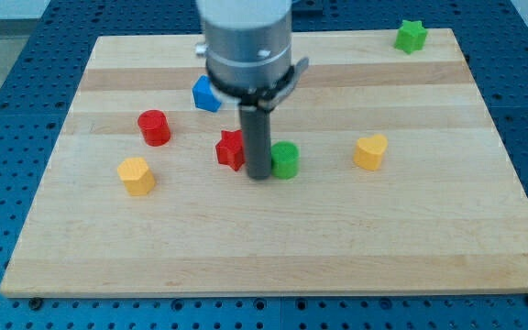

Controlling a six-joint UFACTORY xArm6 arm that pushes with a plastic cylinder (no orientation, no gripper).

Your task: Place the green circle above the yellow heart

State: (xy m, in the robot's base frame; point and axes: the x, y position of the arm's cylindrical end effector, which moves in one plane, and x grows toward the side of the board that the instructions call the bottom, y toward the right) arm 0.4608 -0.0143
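The green circle [286, 159] sits near the middle of the wooden board. The yellow heart [370, 151] lies to its right, about a block's width of bare wood and more between them. My tip [259, 175] is at the green circle's left side, touching or nearly touching it. The rod partly hides the red star [230, 149] just to the left of it.
A red cylinder [154, 126] and a yellow block [137, 175] lie at the view's left. A blue block [206, 94] sits behind the arm. A green star [411, 36] is at the top right corner. The board [264, 247] rests on a blue surface.
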